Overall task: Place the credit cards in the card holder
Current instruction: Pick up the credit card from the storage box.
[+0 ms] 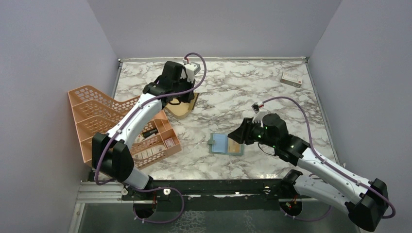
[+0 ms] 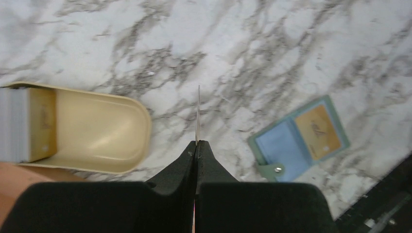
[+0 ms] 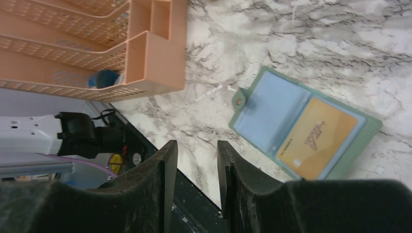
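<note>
From above, the card holder [image 1: 226, 144] lies open on the table [image 1: 233, 87], with the right tool [image 1: 239, 137] just right of it and the left tool [image 1: 181, 98] well apart to its far left, over a gold tin [image 1: 187, 111]. The left wrist view shows the left tool [image 2: 197, 145] fully closed on a thin credit card [image 2: 198, 114], seen edge-on, left of the card holder [image 2: 284, 145]. The right wrist view shows the right tool [image 3: 197, 150] partly open, holding nothing, beside the card holder [image 3: 265, 111], where a second credit card [image 3: 316, 138] sits in one half.

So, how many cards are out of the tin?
2. One card lies in the wallet; another card is pinched edge-on in the left hand. A stack stands in the tin, too tight to count.
</note>
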You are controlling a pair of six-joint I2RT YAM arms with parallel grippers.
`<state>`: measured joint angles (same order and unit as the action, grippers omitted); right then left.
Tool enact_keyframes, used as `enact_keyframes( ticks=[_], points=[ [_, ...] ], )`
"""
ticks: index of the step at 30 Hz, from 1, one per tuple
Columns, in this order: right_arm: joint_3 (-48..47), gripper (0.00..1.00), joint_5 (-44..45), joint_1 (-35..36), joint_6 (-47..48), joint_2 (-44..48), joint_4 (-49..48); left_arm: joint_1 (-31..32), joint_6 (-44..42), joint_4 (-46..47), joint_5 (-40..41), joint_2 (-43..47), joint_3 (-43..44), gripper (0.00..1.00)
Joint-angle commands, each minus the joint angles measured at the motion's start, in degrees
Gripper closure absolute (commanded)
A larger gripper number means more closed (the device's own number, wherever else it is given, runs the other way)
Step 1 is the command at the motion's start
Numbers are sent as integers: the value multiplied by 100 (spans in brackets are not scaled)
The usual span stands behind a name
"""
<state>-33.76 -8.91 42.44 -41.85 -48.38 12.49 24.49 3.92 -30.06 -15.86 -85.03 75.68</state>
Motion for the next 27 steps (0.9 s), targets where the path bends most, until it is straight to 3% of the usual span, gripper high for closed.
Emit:
enact_keyframes(
  ticks=[1,7,11,27],
  points=[
    [80,63,-495,37,-333,356,-641,-23,981,1071,-2250,617,-817,100],
    [-24,63,-491,35,-519,585,-777,-26,2432,3322,-4122,1123,-2235,100],
    [-277,59,-526,36,-483,332,-572,-28,3431,4844,-4720,1187,-3032,100],
    [-241,60,-1127,34,-465,-324,-1418,35,3543,4994,-5130,1639,-3655,100]
  ],
)
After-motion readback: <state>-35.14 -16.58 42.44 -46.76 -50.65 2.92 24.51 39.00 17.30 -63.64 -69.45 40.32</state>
